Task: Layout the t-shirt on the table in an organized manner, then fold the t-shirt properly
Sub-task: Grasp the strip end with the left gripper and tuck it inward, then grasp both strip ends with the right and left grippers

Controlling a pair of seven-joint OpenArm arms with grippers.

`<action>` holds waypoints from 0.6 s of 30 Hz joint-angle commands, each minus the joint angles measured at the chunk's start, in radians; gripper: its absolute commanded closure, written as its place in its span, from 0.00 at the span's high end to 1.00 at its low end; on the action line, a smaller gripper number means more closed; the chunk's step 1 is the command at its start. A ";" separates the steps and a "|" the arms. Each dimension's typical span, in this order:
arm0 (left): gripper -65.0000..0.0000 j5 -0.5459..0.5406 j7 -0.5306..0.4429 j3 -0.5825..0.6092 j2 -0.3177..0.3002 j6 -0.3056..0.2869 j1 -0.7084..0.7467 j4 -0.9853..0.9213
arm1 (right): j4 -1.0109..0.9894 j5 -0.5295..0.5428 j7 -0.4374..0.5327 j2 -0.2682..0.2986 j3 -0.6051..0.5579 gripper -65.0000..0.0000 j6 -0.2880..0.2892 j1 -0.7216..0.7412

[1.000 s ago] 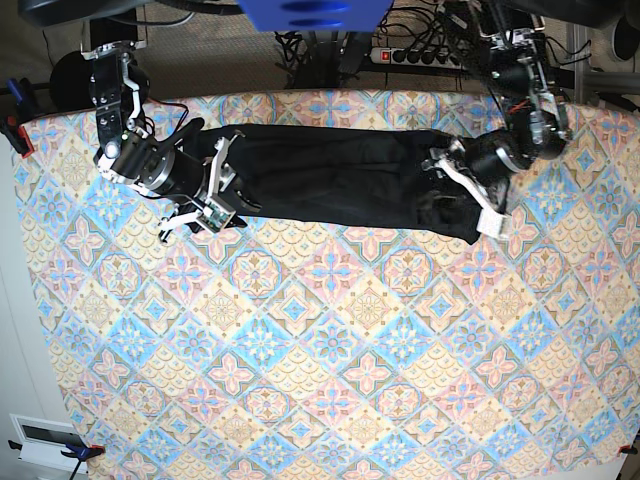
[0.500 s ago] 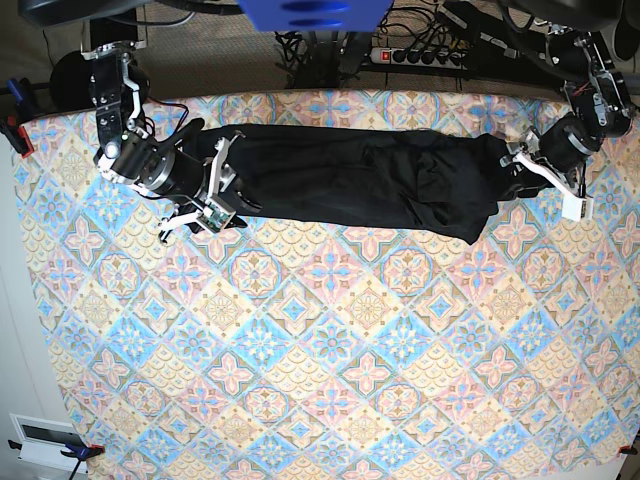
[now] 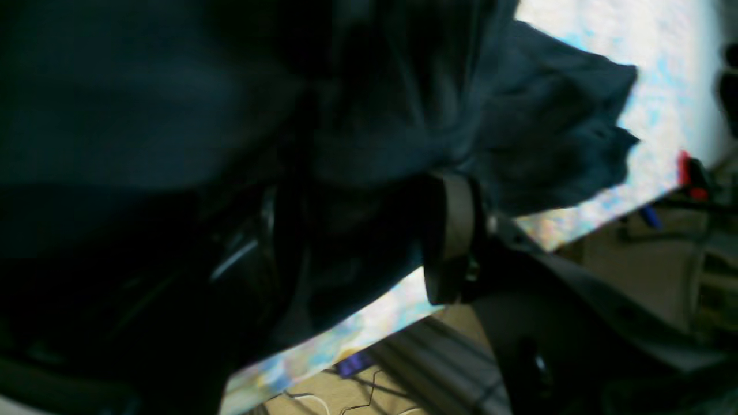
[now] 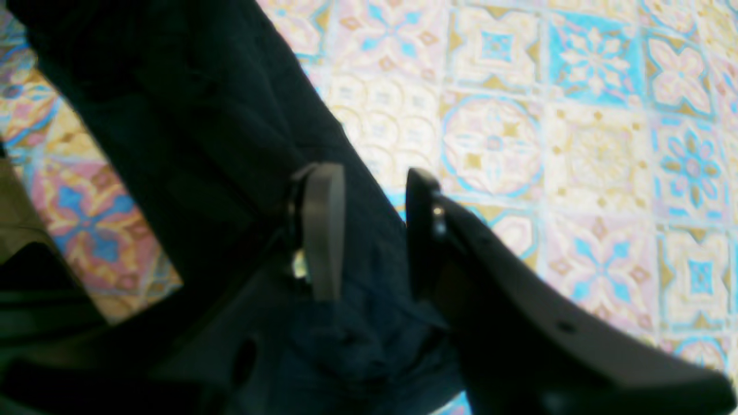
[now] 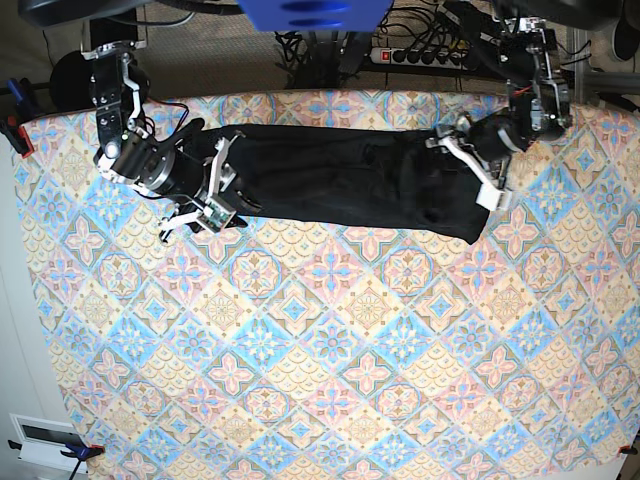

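The black t-shirt lies stretched in a long band along the far side of the table. On the left of the base view, my right gripper sits at the shirt's left end. In the right wrist view its fingers stand a little apart, and the right gripper hovers over dark t-shirt fabric. My left gripper is on the shirt's right end. In the left wrist view, bunched t-shirt cloth fills the left gripper between its wide-set fingers.
The table's far edge runs just behind the shirt, with a power strip and cables beyond it. A red clamp grips the left corner. A white box sits off the near left corner. Patterned cloth spreads in front.
My left gripper swung out right toward the table's edge, then came back left. The right arm has not moved.
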 commanded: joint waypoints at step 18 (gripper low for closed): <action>0.47 0.082 -0.013 0.041 0.047 -0.008 -0.107 0.057 | 0.021 0.014 0.018 0.012 0.048 0.27 -0.002 -0.030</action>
